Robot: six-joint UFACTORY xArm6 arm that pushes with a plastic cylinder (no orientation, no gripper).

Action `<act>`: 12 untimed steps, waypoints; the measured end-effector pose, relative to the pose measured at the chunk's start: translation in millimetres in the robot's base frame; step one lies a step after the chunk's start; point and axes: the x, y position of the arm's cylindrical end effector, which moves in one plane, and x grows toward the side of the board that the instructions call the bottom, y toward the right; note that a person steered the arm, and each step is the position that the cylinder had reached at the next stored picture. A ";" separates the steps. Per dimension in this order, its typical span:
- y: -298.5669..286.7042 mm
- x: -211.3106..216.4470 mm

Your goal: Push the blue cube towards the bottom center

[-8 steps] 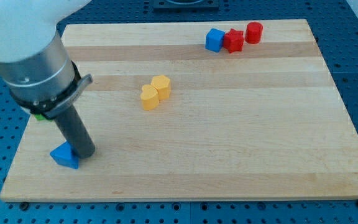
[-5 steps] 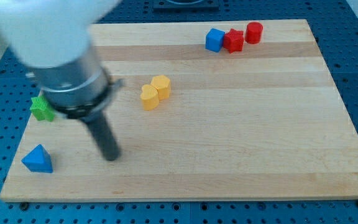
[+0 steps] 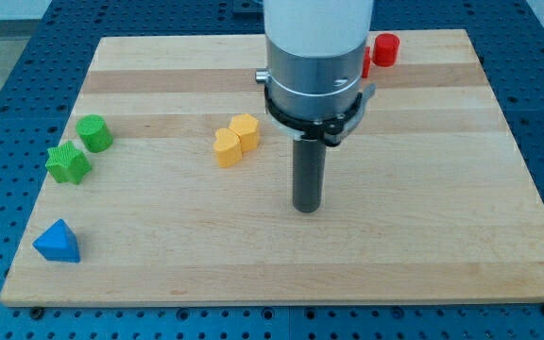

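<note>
The blue cube is hidden behind my arm near the view's top; I cannot see it. My tip (image 3: pixel 307 208) rests on the board near its middle, to the lower right of the two yellow blocks. A red cylinder (image 3: pixel 386 48) shows at the top right beside my arm, and a sliver of a red block (image 3: pixel 365 62) sits next to it. A blue triangular block (image 3: pixel 58 242) lies at the bottom left corner, far from my tip.
A yellow heart-shaped block (image 3: pixel 225 147) touches a yellow hexagonal block (image 3: pixel 245 131) left of my tip. A green cylinder (image 3: pixel 94 133) and a green star-shaped block (image 3: pixel 67 163) sit at the left edge of the wooden board (image 3: pixel 423 236).
My tip has left the blue triangular block at the bottom left and swept right to the board's middle. My arm now covers the blue cube and most of the red star block.
</note>
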 end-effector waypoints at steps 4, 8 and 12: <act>-44.3 -207.7; 22.9 -228.7; 48.7 -143.2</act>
